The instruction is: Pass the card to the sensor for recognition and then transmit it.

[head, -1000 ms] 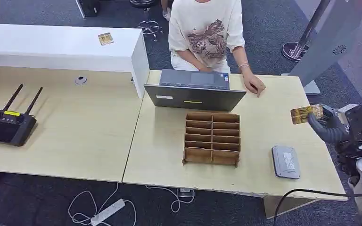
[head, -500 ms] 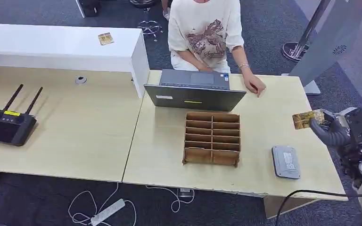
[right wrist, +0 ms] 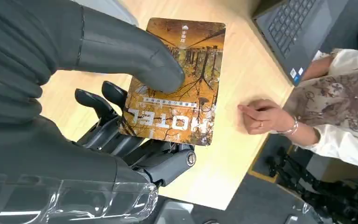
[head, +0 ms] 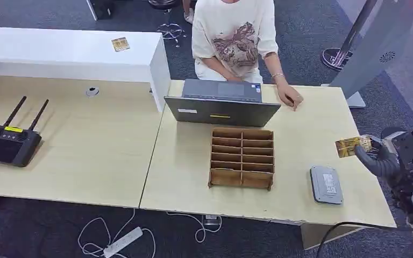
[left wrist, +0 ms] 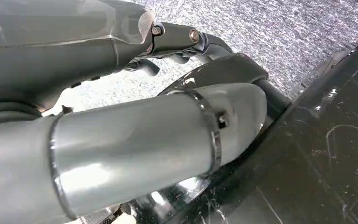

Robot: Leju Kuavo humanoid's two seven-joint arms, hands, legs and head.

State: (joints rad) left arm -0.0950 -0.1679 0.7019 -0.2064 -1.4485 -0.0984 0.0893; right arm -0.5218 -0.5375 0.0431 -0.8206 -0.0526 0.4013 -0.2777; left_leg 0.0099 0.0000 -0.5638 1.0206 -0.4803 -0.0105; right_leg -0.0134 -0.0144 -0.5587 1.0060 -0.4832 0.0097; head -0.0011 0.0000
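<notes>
The card (right wrist: 177, 79), orange-brown with a tree scene and the word HOTEL, is pinched between the right hand's (head: 379, 156) thumb and fingers (right wrist: 98, 100), above the bench's (head: 301, 134) right edge. The grey sensor (head: 326, 185) lies near the front edge, bare bench around it. A wooden divider tray (head: 242, 158), laptop (head: 220, 102) and person's hand (head: 289, 97) sit farther off. I cannot tell whether the left hand's (left wrist: 121, 121) fingers are spread or curled.

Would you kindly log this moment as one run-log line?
right hand: holds card above table edge | sensor: flat on table, nearer the robot than card | card not yet at sensor
</notes>
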